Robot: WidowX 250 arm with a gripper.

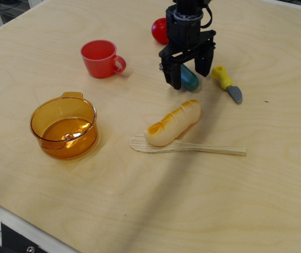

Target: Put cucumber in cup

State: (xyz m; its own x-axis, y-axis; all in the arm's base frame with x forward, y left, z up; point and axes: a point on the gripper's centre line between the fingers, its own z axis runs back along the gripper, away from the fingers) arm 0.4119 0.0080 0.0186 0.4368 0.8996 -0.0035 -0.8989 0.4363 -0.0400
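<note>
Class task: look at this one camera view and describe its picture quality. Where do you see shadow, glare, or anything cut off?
In observation.image: even, soft light; a long faint shadow runs diagonally down the table; small glints on the orange pot; a dark strip covers the left edge; the hand partly hides the cucumber.

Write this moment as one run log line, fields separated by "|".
phase: reaching | gripper: open, jaws on either side of cucumber | cucumber: on table, not lifted | cup: upright, empty, left of gripper | next: probably close jaws
</note>
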